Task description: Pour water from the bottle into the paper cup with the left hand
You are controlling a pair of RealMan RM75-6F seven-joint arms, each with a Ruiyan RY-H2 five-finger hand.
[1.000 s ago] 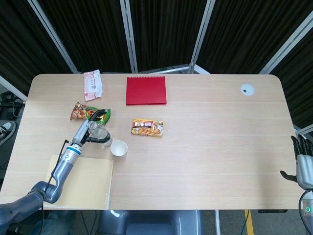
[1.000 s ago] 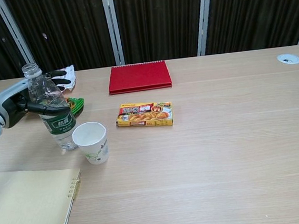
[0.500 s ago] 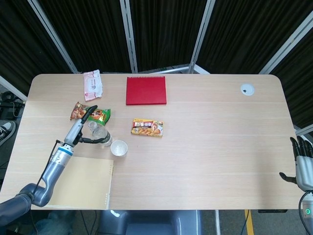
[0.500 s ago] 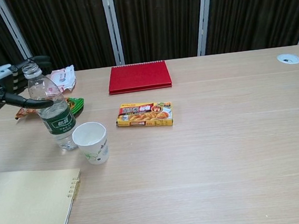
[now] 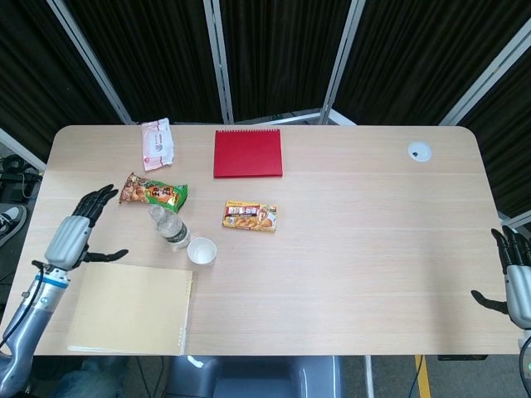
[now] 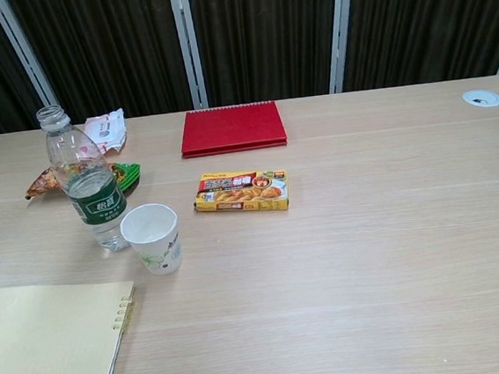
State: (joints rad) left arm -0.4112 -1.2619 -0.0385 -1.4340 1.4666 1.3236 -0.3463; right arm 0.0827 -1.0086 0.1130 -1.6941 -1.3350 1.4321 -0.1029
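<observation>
Head view showed the left hand (image 5: 73, 235) spread and empty at left of frame, apart from the uncapped bottle (image 5: 169, 226) standing beside the paper cup (image 5: 202, 250); pouring apparently finished, retreat seemed next.

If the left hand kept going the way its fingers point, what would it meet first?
Probably the snack packet: the left hand, open, points up-right toward it, passing left of the bottle. Height is unclear.

I am seeing the bottle (image 6: 86, 183) standing upright just left of the paper cup (image 6: 154, 239), the snack bag (image 6: 123, 174) lying behind it. The box (image 6: 241, 192) is sitting right of the cup, the notebook (image 6: 232, 128) lying behind it, the pad (image 6: 46, 346) lying nearest me.
</observation>
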